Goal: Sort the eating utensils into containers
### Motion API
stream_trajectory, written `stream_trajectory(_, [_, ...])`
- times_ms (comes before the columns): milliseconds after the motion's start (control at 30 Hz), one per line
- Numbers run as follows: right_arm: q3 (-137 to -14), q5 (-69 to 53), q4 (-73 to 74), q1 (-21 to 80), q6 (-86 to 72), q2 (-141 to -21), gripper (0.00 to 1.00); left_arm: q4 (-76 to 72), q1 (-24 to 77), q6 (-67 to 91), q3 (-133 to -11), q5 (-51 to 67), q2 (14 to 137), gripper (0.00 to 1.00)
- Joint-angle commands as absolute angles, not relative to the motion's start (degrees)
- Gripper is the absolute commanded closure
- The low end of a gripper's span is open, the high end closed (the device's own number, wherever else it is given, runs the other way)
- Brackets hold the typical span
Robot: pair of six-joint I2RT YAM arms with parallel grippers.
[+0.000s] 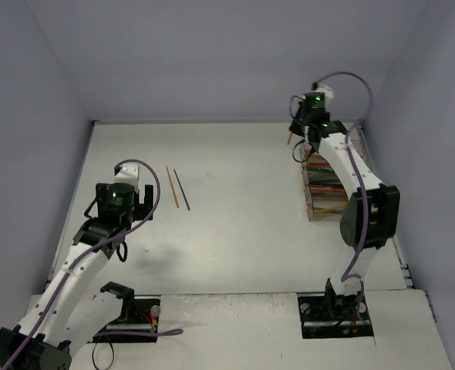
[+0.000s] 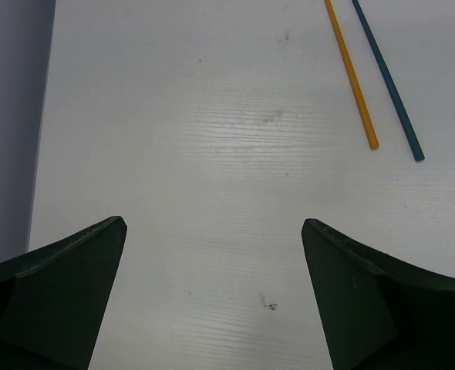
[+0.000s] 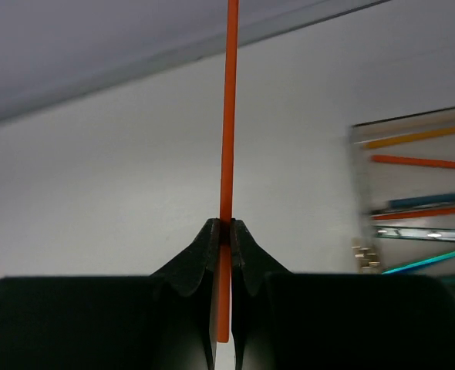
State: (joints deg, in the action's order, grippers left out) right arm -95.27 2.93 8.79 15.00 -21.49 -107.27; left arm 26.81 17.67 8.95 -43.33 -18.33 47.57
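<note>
Right end effector [image 3: 226, 225] pinches a slim, straight orange-red chopstick [image 3: 229, 116] (smooth, matte) while left end effector [image 2: 214, 222] gapes wide.

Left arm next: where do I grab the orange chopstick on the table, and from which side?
Come straight down with the open left gripper, jaws across the orange chopstick, probably toward its near end: it lies flat and thin, and the dark teal chopstick beside it sits slightly farther off there, leaving finger room.
</note>
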Motion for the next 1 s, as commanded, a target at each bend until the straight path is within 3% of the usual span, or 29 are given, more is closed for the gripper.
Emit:
stream_trajectory(0, [-90.5, 12.7, 6.1, 7.1, -41.5, -101.0, 1.00, 24.7, 17.9, 7.9, -44.6, -19.4, 47.5, 0.02])
stream_trajectory(267, [-89.6, 18.2, 5.5, -1.3, -61.6, -105.9, 1.00, 24.7, 17.8, 7.7, -44.5, -19.8, 47.6, 0.02])
stream_trajectory(733, [-93.4, 21.0, 5.3, -2.4, -75.1, -117.8, 0.99, 25.2, 17.8, 7.9, -44.5, -20.4, 48.2, 0.03])
stream_trajectory(967, [-96.1, 18.6, 4.6, -2.3, -70.2, -119.3, 0.71, 25.2, 17.8, 7.8, -44.5, -20.5, 48.0, 0.03])
